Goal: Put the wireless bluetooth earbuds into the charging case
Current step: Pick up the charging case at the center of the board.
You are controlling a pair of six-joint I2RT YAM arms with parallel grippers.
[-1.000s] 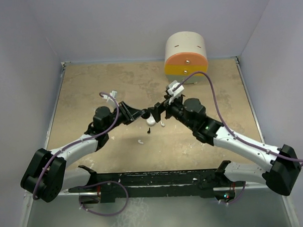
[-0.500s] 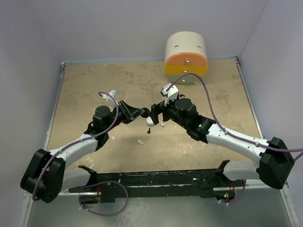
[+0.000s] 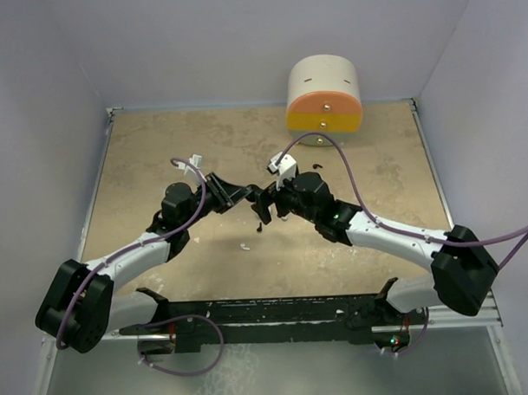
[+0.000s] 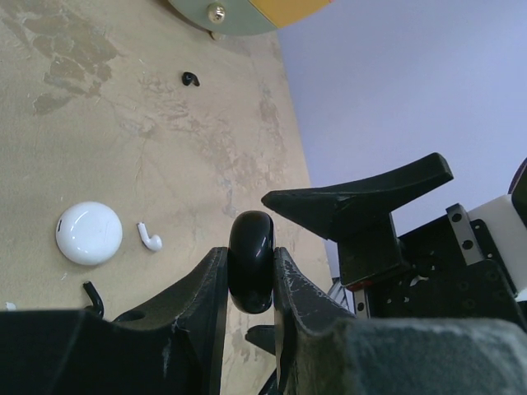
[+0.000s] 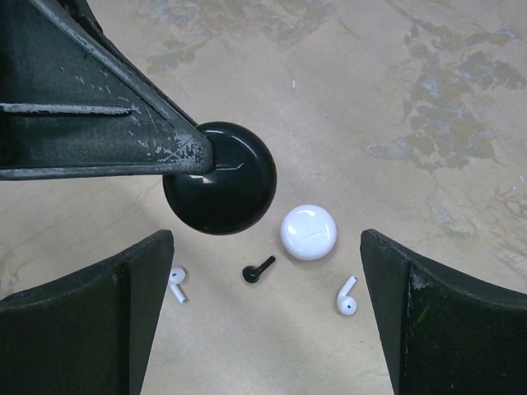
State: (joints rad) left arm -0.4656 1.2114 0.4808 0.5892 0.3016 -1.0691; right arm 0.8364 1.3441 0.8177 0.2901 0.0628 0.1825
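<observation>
My left gripper (image 4: pixel 250 253) is shut on a black round charging case (image 4: pixel 250 262), held on edge above the table. That black case (image 5: pixel 219 177) hangs just ahead of my right gripper (image 5: pixel 265 243), which stands open above the table with nothing between its fingers. Below it lie a white round case (image 5: pixel 309 232), a black earbud (image 5: pixel 257 271) and two white earbuds (image 5: pixel 347 298) (image 5: pixel 176 284). A second black earbud (image 4: pixel 190 79) lies far back near the drum. In the top view the two grippers meet at mid-table (image 3: pixel 262 202).
A cream, orange and yellow drum (image 3: pixel 323 96) stands at the back edge. A black rail (image 3: pixel 268 314) runs along the near edge by the arm bases. Grey walls close in the tan tabletop (image 3: pixel 158 158) on three sides.
My right arm has swung left toward the left gripper and now covers the white case in the top view. The left arm has stayed put with the black case.
</observation>
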